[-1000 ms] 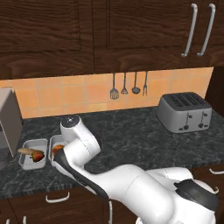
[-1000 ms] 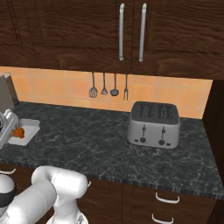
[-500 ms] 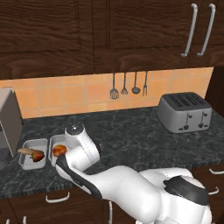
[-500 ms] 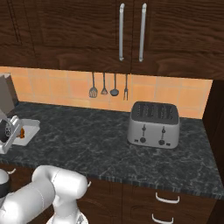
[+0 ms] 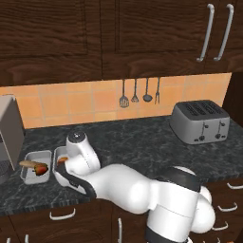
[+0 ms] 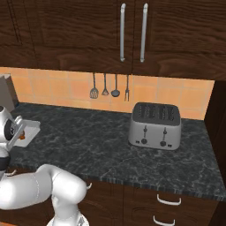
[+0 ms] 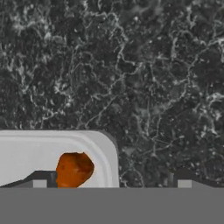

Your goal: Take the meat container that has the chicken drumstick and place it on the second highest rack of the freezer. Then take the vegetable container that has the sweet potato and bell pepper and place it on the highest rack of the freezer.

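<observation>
The meat container is a white tray holding the glossy orange-brown chicken drumstick. My gripper is open and straddles the tray's rounded corner, one fingertip over the tray and the other over bare counter. In the left base view my wrist covers most of this tray. Left of it sits the vegetable container with the tan sweet potato and the red bell pepper. A grey slab of the freezer stands at the far left; its racks are out of view.
The black speckled counter runs right to a silver toaster. Utensils hang on the orange tile wall. Dark wooden cabinets hang above, and drawers line the counter's front edge.
The arm has leaned further forward and left, bringing the hand low over the meat container. The jaws have stayed open and both containers have stayed put.
</observation>
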Robot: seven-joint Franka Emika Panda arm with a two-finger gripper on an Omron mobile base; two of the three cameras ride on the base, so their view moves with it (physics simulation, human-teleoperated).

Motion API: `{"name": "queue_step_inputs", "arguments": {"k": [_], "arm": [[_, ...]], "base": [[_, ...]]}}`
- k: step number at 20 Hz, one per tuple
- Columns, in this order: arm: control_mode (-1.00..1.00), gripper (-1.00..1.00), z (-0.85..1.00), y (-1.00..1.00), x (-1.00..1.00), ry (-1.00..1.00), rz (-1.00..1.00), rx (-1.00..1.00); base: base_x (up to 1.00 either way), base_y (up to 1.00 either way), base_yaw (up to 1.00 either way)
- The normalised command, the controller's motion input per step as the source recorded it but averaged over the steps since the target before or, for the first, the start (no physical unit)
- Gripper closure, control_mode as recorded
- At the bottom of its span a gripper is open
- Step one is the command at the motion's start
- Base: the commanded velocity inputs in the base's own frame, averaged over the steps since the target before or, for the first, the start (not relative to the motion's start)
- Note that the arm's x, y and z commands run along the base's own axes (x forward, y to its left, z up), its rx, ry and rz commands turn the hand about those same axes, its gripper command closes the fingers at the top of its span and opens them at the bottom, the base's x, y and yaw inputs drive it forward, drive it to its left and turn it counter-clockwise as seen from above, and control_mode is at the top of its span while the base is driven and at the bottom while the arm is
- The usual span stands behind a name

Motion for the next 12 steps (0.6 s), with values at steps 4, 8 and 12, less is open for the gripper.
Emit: {"name": "queue_step_inputs", "arguments": {"k": [4,8,12], "arm": [[-1.00,-1.00,-0.42,0.00,0.11,0.00,0.00,0.00],[-1.00,-1.00,-0.42,0.00,0.00,0.00,0.00,0.00],[-1.00,-1.00,-0.32,0.00,-0.14,0.00,0.00,0.02]], "base": [[0.00,0.00,0.00],[0.00,0.00,0.00],[0.00,0.00,0.00]]}}
